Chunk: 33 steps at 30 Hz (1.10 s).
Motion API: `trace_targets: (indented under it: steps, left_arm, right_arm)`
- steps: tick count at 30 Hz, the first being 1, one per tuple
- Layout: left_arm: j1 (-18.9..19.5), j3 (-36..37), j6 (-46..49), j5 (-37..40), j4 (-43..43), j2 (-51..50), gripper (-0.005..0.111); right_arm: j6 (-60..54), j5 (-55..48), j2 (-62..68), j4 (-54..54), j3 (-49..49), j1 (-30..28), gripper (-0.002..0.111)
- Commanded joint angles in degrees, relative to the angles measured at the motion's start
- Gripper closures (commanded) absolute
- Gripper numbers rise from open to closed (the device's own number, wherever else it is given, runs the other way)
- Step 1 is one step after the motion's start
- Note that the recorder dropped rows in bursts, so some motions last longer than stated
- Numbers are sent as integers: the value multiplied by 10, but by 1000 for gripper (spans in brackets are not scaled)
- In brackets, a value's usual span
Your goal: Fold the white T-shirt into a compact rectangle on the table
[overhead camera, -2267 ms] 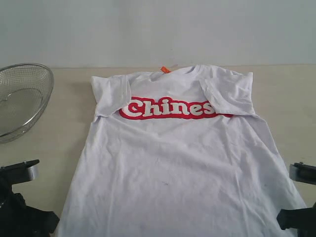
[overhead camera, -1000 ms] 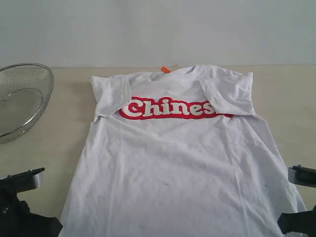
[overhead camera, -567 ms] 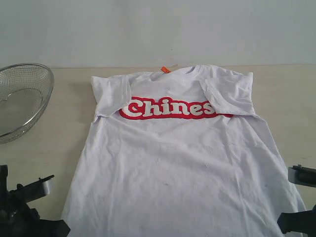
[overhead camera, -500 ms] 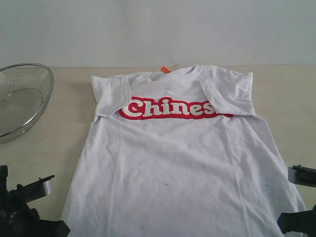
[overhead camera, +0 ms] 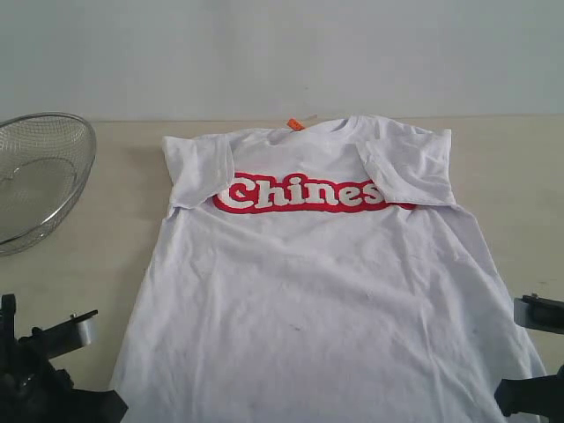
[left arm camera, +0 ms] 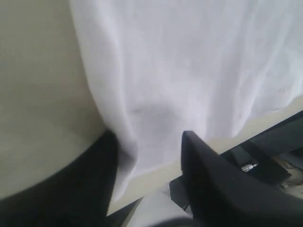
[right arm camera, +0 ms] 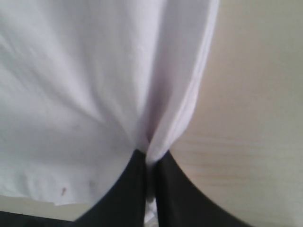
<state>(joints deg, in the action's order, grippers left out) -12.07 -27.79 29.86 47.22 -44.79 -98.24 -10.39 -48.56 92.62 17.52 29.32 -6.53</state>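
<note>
The white T-shirt point(overhead camera: 308, 291) lies flat on the table point(overhead camera: 106, 238), chest up, red lettered band point(overhead camera: 304, 192) showing, both sleeves folded inward and an orange tag point(overhead camera: 295, 124) at the neck. My left gripper point(left arm camera: 149, 137) is open at the shirt's near left corner, its jaws standing either side of a fold of the white cloth point(left arm camera: 189, 71). My right gripper point(right arm camera: 151, 156) is shut on the side edge of the shirt point(right arm camera: 85, 85) at the near right corner, pinching a ridge of fabric. In the exterior view, only part of each arm shows: the left arm point(overhead camera: 44, 379) and the right arm point(overhead camera: 533, 388).
A wire mesh bowl point(overhead camera: 40, 176) sits at the table's left edge, apart from the shirt. Bare tabletop runs along both sides of the shirt. A pale wall rises behind the table's far edge.
The left arm has moved right and lower, up to the shirt's near left corner. The right arm and the shirt have stayed where they were.
</note>
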Motion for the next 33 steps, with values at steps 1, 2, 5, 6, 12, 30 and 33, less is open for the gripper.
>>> trace_targets:
  steps: [1,2,5,6,12,30,33]
  left_arm:
    - [0,1,6,-59,7,-29,67]
    - [0,1,6,-62,7,-36,69]
    - [0,-2,12,-72,6,-62,71]
    - [0,-5,14,-72,6,-68,72]
    - [0,-16,18,-75,7,-71,87]
    - [1,-16,76,-102,-53,-22,102]
    - [1,-16,76,-102,-54,10,102]
  right_arm:
    - [-4,3,0,4,0,-3,108]
    - [-4,3,0,4,0,-3,108]
    - [-4,3,0,4,0,-3,108]
    - [-4,3,0,4,0,-3,108]
    - [-4,3,0,4,0,-3,108]
    - [-54,-13,-3,58,16,-3,108]
    - [-56,-13,-23,60,16,-3,108]
